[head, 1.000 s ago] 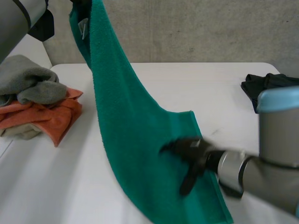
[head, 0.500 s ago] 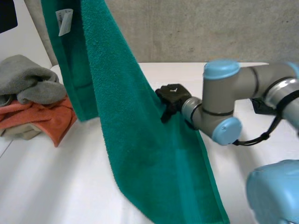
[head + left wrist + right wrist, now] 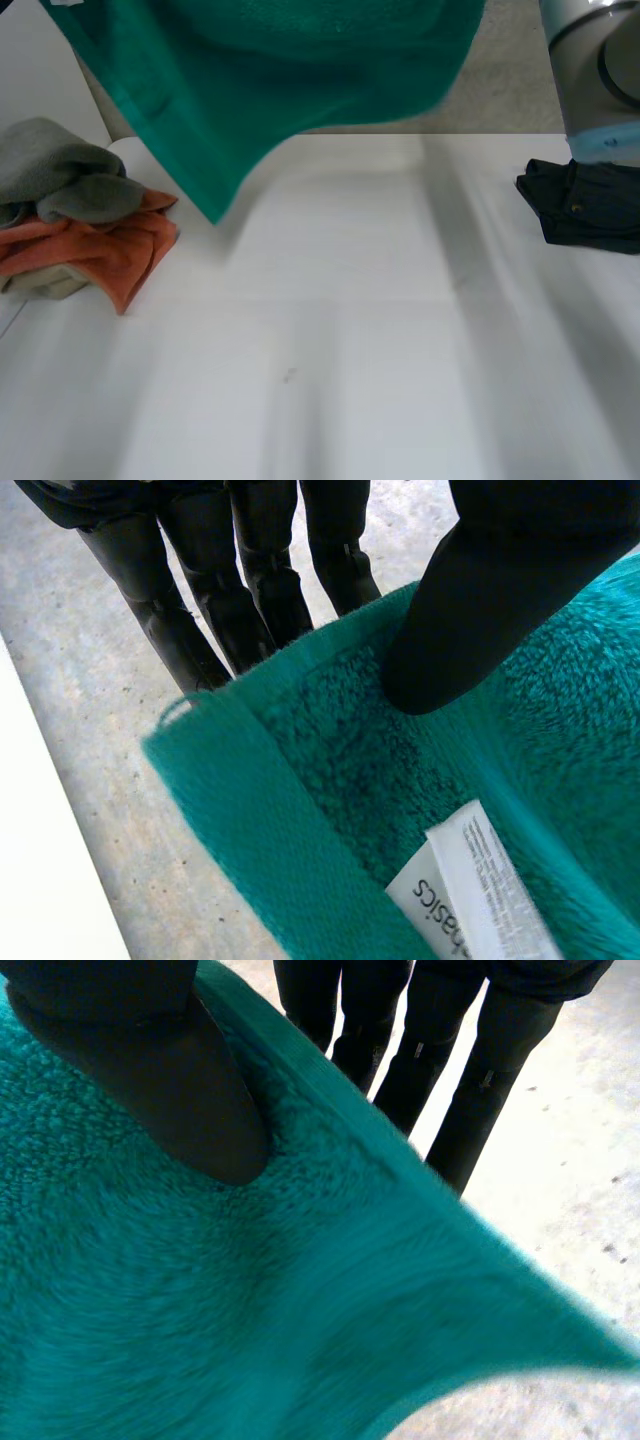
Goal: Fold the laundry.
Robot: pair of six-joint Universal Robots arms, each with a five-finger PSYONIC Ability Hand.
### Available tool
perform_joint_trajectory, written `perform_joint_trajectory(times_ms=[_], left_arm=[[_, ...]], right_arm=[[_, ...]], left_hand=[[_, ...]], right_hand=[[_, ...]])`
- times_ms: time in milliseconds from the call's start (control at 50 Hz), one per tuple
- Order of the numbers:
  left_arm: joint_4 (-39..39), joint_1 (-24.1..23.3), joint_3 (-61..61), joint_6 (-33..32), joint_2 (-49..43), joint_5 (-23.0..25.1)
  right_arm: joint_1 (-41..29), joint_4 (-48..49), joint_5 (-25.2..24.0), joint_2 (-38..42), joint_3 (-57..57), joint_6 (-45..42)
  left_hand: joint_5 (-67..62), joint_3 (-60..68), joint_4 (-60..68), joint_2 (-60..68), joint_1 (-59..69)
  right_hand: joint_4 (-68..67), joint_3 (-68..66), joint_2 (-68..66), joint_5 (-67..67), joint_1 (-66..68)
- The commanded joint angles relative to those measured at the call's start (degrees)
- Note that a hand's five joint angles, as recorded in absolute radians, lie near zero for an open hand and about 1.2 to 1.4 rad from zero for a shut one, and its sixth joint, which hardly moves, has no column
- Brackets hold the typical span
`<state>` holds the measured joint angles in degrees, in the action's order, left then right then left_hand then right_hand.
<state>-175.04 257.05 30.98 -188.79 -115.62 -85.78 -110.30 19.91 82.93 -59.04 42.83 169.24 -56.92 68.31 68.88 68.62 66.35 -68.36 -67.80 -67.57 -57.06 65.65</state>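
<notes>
While hanging above worktop (image 3: 350, 330), green towel (image 3: 300, 70) spans both grips: left robot hand (image 3: 500, 590) pinches corner beside label (image 3: 480, 900), right robot hand (image 3: 160, 1070) pinches hemmed edge. Likely soft, limp, light; best held by corners.

The left hand (image 3: 500, 590) pinches the green towel (image 3: 280, 70) by its labelled corner, thumb on the near face and fingers (image 3: 255, 590) straight behind. The right hand (image 3: 150, 1070) pinches another edge likewise. The right arm (image 3: 598, 70) is raised high
</notes>
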Motion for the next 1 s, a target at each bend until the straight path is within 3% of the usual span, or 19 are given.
perform_joint_trajectory(times_ms=[20,160,300,360,420,480,540,600,620,640,860,1000], left_arm=[[-1.5,0.6,8.0,0.2,-1.5,-1.5],[-4.1,1.2,25.2,-0.1,-3.5,2.4],[-7.8,1.3,35.3,-1.1,-7.8,3.6],[-8.3,1.7,37.2,-1.9,-7.9,3.4],[-8.2,2.3,38.3,-2.6,-6.8,3.8],[-7.8,2.6,39.5,-2.9,-5.6,4.1],[-7.1,2.8,40.9,-3.0,-4.4,4.7],[-6.5,3.0,42.0,-3.0,-3.6,5.5],[-6.0,2.9,42.7,-3.0,-3.0,6.0],[-5.8,2.9,43.0,-3.0,-2.8,6.2],[-4.4,2.7,48.2,-6.1,2.1,6.5],[-3.5,3.1,48.4,-7.9,2.5,6.9]], right_arm=[[2.5,-2.6,-2.2,-1.4,15.8,-0.4],[3.5,-5.8,-5.8,4.0,27.6,-1.9],[3.9,-6.8,-6.4,11.7,29.4,-5.9],[4.7,-9.0,-5.0,12.9,29.0,-7.3],[5.9,-11.5,-3.0,12.8,28.3,-6.6],[7.3,-13.0,-1.9,13.0,27.4,-5.0],[8.5,-14.3,-1.8,13.3,26.7,-3.7],[9.7,-16.4,-2.3,14.0,25.8,-2.4],[10.2,-17.5,-3.0,14.0,25.6,-1.8],[10.5,-17.9,-3.4,13.9,25.6,-1.6],[14.1,-21.6,-12.2,9.2,27.5,-4.5],[14.3,-23.2,-14.1,9.6,27.3,-10.5]], left_hand=[[-13.1,11.7,11.1,11.4,13.6],[-13.1,11.7,11.1,11.4,13.6],[-13.1,11.7,11.1,11.4,13.6],[-13.1,11.7,11.1,11.4,13.6],[-13.1,11.7,11.1,11.4,13.6],[-13.1,11.7,11.1,11.4,13.6],[-13.1,11.7,11.1,11.4,13.6],[-13.1,11.7,11.1,11.4,13.6],[-13.1,11.7,11.1,11.4,13.6],[-13.1,11.7,11.1,11.4,13.6],[-13.1,11.7,11.1,11.4,13.6],[-13.1,11.7,11.1,11.4,13.6]], right_hand=[[-11.6,-12.2,-12.4,-12.9,14.4],[-11.6,-12.2,-12.4,-12.9,14.4],[-11.6,-12.2,-12.4,-12.9,14.4],[3.5,2.9,2.7,2.2,-0.7],[28.9,28.3,28.1,27.6,-26.2],[32.4,31.9,31.7,31.2,-29.7],[29.9,29.4,29.2,28.6,-27.2],[7.8,7.2,7.0,6.5,-5.1],[-8.3,-8.8,-9.0,-9.6,11.0],[-11.6,-12.2,-12.4,-12.9,14.3],[-11.6,-12.2,-12.4,-12.9,14.4],[-11.6,-12.2,-12.4,-12.9,14.4]])
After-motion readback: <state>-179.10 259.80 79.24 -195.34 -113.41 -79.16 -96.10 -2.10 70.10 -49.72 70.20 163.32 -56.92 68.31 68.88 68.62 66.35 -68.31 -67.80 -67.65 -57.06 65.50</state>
